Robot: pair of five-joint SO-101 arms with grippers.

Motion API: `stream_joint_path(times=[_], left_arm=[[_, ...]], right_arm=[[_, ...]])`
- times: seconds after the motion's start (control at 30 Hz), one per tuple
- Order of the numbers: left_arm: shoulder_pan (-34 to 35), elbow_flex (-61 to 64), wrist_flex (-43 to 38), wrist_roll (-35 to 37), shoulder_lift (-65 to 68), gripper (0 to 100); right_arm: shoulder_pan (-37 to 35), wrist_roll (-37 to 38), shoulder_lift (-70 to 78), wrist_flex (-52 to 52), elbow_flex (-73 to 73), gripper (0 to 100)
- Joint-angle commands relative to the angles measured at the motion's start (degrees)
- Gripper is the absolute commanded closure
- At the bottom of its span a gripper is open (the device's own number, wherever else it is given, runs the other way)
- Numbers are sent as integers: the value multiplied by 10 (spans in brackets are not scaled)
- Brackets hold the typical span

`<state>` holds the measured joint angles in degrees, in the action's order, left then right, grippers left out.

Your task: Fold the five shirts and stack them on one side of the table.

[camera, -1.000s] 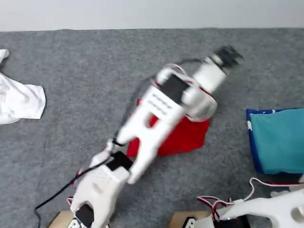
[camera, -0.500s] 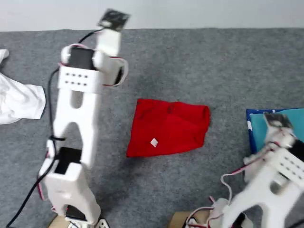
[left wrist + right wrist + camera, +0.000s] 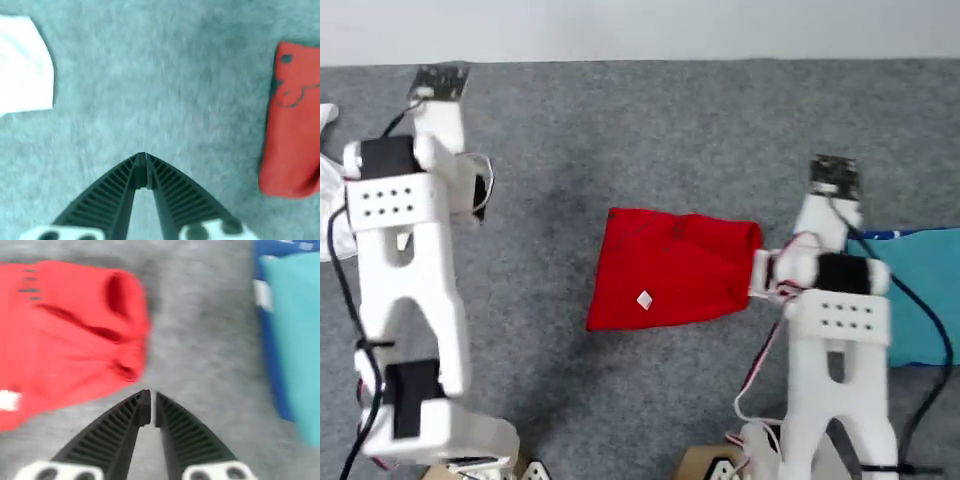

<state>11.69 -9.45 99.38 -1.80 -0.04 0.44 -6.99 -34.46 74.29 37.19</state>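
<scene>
A folded red shirt [image 3: 675, 268] lies at the table's middle, small white tag up. A crumpled white shirt [image 3: 328, 230] sits at the left edge, largely behind the left arm [image 3: 400, 200]. At the right, a folded teal shirt [image 3: 925, 290] rests on a blue one [image 3: 880, 236]. My left gripper [image 3: 143, 161] is shut and empty above bare carpet, between the white shirt [image 3: 25, 62] and the red shirt [image 3: 292, 120]. My right gripper [image 3: 150, 396] is slightly open and empty over the gap between the red shirt [image 3: 70, 340] and the teal shirt [image 3: 295, 330].
Grey carpet [image 3: 620, 130] covers the table, with a pale wall along the far edge. The right arm [image 3: 835, 300] stands between the red shirt and the stack. Open carpet lies behind and in front of the red shirt.
The left arm swung from over the red shirt to the table's left side. The right arm rose from the bottom right corner and now stands beside the red shirt's right edge.
</scene>
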Motion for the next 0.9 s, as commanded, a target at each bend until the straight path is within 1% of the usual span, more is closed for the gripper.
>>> stream_joint_path(times=[0.0, 0.07, 0.23, 0.37, 0.53, 0.7, 0.87], left_arm=[[2, 80, 11, 1, -74, 997], [2, 129, 10, 1, -106, 997], [5, 211, -3, -3, -185, 997], [2, 256, -12, -43, -229, 997], [5, 326, -42, -76, -265, 997], [5, 372, -64, -79, -294, 997], [3, 387, -68, -77, -304, 997]], right_arm=[[-52, -69, 29, -18, -40, 814], [-73, -98, 66, -14, -61, 790], [-125, -124, 171, -8, -153, 836], [-159, -126, 258, -9, -240, 827], [-167, -126, 380, -9, -333, 812], [-169, -127, 486, -9, -423, 812], [-181, -127, 550, -7, -496, 812]])
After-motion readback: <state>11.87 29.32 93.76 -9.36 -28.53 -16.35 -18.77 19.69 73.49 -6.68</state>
